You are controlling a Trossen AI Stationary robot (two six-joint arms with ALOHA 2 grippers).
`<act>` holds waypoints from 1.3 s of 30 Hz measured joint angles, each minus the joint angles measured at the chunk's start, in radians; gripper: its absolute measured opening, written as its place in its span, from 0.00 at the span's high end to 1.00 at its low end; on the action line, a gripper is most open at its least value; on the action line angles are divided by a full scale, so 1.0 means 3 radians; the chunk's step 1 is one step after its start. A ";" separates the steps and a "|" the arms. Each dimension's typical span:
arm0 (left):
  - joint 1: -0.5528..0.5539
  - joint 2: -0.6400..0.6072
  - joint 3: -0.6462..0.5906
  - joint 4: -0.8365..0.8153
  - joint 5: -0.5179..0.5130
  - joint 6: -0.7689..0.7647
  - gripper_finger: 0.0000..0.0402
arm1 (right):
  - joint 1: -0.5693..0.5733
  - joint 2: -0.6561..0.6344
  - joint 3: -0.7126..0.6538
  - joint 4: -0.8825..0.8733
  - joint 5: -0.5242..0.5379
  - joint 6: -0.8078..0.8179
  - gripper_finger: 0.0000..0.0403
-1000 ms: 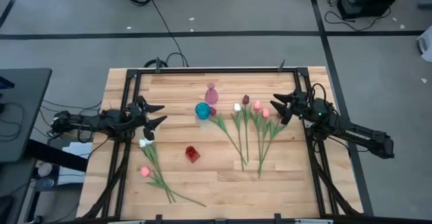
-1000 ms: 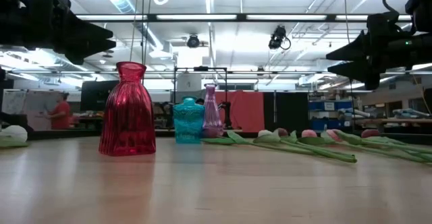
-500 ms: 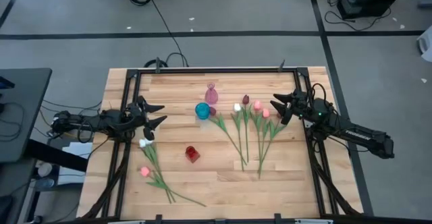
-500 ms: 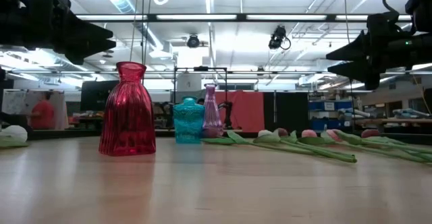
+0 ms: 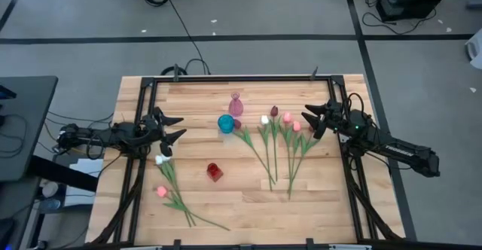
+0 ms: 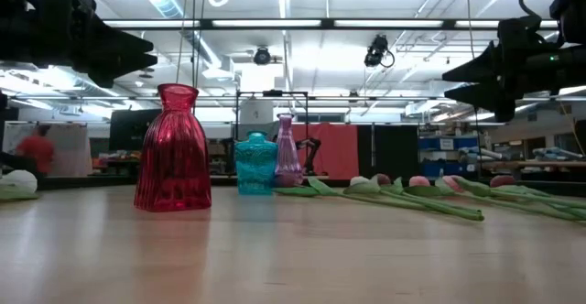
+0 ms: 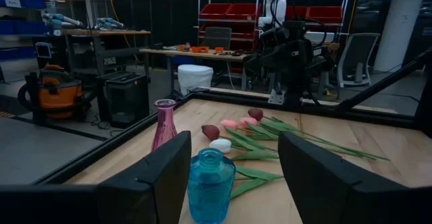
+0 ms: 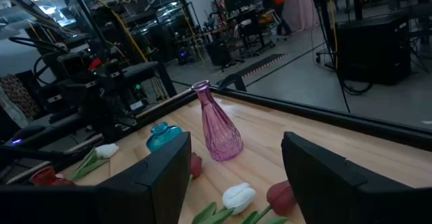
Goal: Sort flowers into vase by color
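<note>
Flowers lie flat on a wooden table [image 5: 316, 197] in two groups, none of them in a vase. The larger group [image 5: 277, 141] lies right of centre: artificial tulips with long green stems, their heads pointing toward the far edge, in maroon [image 5: 274, 111], white [image 5: 264, 119] and pink [image 5: 287, 117]. A smaller group [image 5: 175, 190] lies at the near left, with a white head [image 5: 160, 160] and a pink head [image 5: 161, 191], the stems crossing as they run toward the near edge.

Three glass vases stand upright near the middle of the table. A pink vase [image 5: 236, 105] with a narrow neck stands farthest back. A teal vase [image 5: 226, 123] stands just beside it, slightly nearer and to the left. A red vase [image 5: 215, 172] stands well apart from both, nearer the front edge.

The left gripper [image 5: 175, 128] hangs above the left side of the table, just beyond the white head of the smaller group, its fingers spread apart and holding nothing. The right gripper [image 5: 310, 120] hangs above the right side, close to the pink heads of the larger group, its fingers also spread and empty. Both point inward toward the vases.

In the low view, a person in a red top [image 6: 37, 148] stands far off in the room behind the table.
</note>
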 joint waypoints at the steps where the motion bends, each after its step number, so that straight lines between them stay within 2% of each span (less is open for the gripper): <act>1: 0.0001 0.0000 0.0000 -0.0001 0.0000 0.0001 0.43 | 0.0000 0.0000 0.0000 0.0000 0.0000 0.0000 0.40; 28: 0.0001 0.0000 0.0000 0.0017 0.0000 0.0000 0.43 | 0.0001 -0.0001 0.0000 0.0000 0.0001 0.0000 0.40; 39: 0.0001 0.0000 -0.0001 0.0567 0.0000 0.0001 0.43 | 0.0001 -0.0001 0.0000 0.0001 0.0000 0.0000 0.40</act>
